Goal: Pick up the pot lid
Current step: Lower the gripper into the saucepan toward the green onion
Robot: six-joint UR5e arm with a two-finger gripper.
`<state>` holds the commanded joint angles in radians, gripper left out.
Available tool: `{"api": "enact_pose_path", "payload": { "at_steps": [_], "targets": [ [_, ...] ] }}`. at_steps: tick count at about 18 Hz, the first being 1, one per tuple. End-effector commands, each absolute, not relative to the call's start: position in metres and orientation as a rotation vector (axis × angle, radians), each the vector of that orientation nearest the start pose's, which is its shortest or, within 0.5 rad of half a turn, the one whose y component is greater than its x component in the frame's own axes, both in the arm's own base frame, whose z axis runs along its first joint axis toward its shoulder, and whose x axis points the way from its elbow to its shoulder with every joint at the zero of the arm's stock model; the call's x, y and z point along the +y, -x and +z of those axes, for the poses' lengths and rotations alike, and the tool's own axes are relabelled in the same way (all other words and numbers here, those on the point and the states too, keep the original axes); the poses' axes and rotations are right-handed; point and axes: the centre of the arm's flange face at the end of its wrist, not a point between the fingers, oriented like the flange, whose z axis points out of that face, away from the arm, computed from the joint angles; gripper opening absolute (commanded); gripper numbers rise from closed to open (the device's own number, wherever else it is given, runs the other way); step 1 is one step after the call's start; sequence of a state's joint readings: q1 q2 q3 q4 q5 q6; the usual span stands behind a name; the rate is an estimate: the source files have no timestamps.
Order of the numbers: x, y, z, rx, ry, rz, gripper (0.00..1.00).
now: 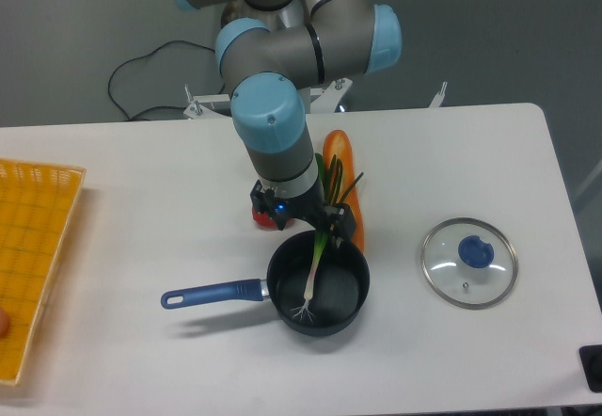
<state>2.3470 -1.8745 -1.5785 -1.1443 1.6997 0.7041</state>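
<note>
One pot lid (444, 268), clear with a blue knob (476, 252), lies flat on the table (423, 360) at right, well apart from the jaws and slightly nearer. One gripper (306, 222), jaws wide, above the far part of a black pan (347, 289), whose blue handle (213, 294) points left. One spring onion (314, 270), root end in the pan. One yellow crate (26, 195), far left.
</note>
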Motion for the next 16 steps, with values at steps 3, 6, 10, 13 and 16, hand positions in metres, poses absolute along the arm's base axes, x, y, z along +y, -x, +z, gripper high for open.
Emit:
{"api": "enact_pose_path", "payload": {
  "at_steps": [3,6,10,13,16],
  "targets": [
    [0.520,0.342,0.366,-0.127,3.119,0.269,1.00],
    [0.522,0.341,0.368,-0.137,3.109,0.252,1.00],
    [0.514,0.329,0.343,-0.138,3.148,0.219,1.00],
    [0.517,0.324,0.342,-0.205,3.127,0.224,1.00],
    [0.519,0.332,0.322,-0.204,3.156,0.202,1.00]
  ]
}}
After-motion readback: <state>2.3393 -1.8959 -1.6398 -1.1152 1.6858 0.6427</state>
